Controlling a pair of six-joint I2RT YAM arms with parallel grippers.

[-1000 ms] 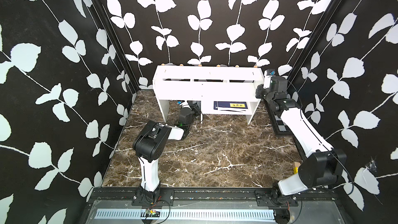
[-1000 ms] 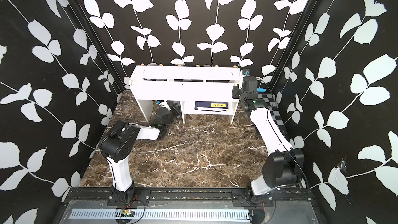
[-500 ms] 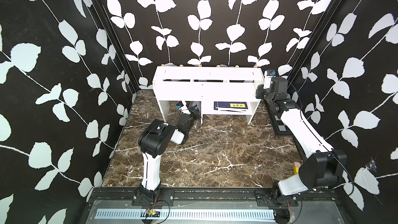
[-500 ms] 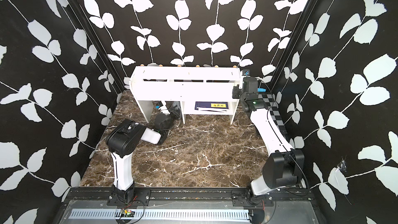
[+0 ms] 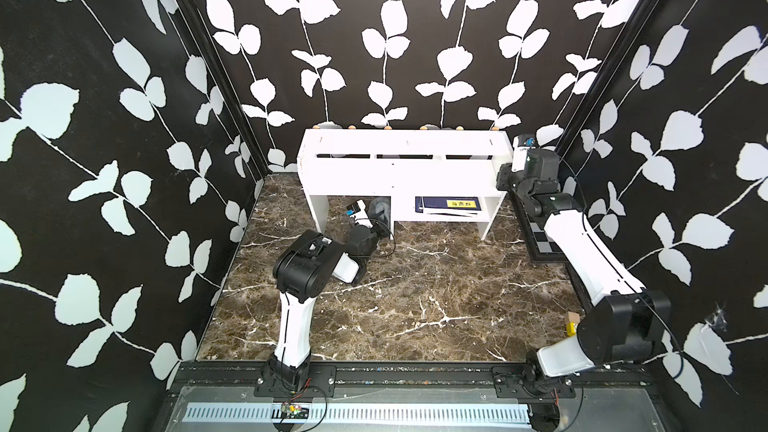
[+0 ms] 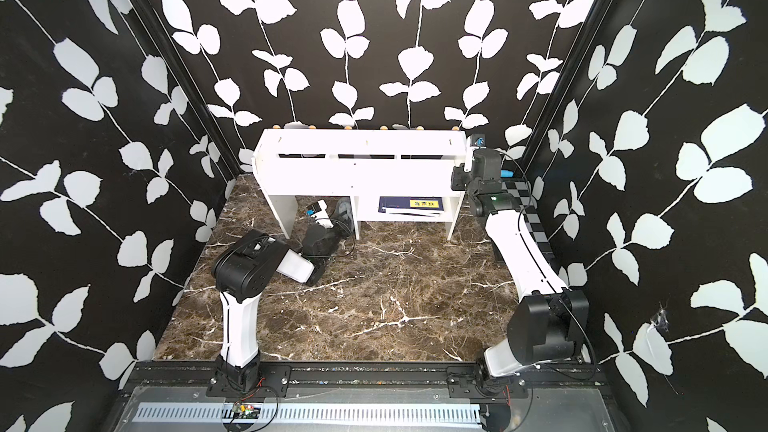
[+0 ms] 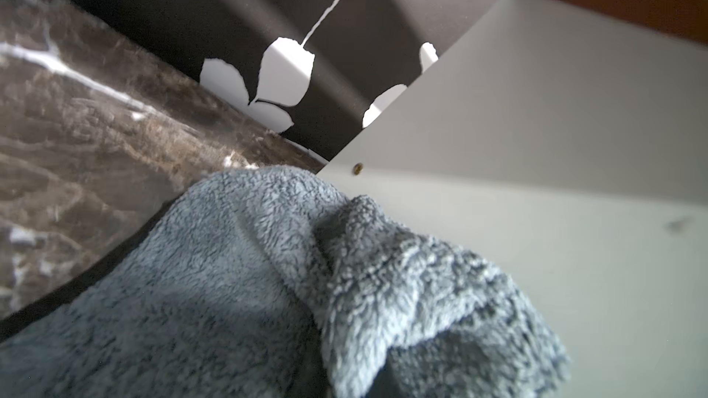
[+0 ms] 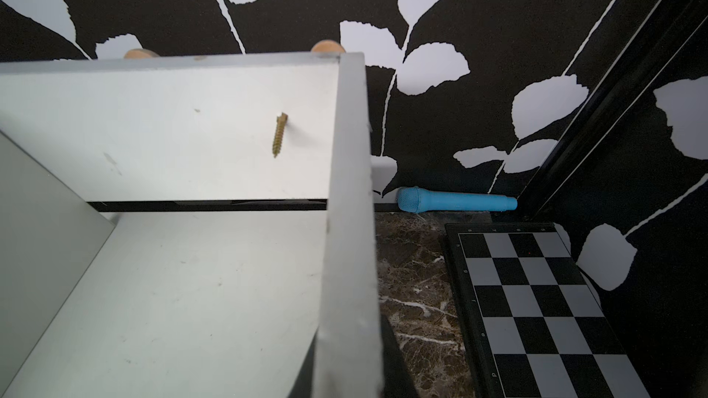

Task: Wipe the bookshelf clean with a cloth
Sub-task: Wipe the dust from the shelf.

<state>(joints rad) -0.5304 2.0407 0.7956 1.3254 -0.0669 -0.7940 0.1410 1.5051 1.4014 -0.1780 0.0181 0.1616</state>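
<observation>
The white bookshelf (image 5: pixel 403 147) (image 6: pixel 361 147) stands against the back wall. The grey cloth (image 5: pixel 380 207) (image 6: pixel 343 207) is bunched low under it, beside the cubby's left side panel. My left gripper (image 5: pixel 374 214) is shut on the cloth, which fills the lower part of the left wrist view (image 7: pixel 306 281), hides the fingers and touches a white panel (image 7: pixel 536 128). At the shelf's right end my right gripper (image 5: pixel 504 176) (image 6: pixel 457 178) is shut on the end panel. In the right wrist view the jaws (image 8: pixel 352 380) straddle that panel's edge (image 8: pixel 348 223).
A black-and-grey checkered board (image 5: pixel 544 243) (image 8: pixel 536 300) lies along the right wall. A blue toy microphone (image 8: pixel 456 201) lies to the right of the shelf, by the back wall. Books (image 5: pixel 451 204) lie in the cubby. A screw (image 8: pixel 280 135) sticks out of the shelf's back board. A small block (image 5: pixel 572 323) sits by the right arm's base.
The left arm's elbow has swung to the right and its wrist has turned, with the cloth staying under the shelf. The right arm has not moved.
</observation>
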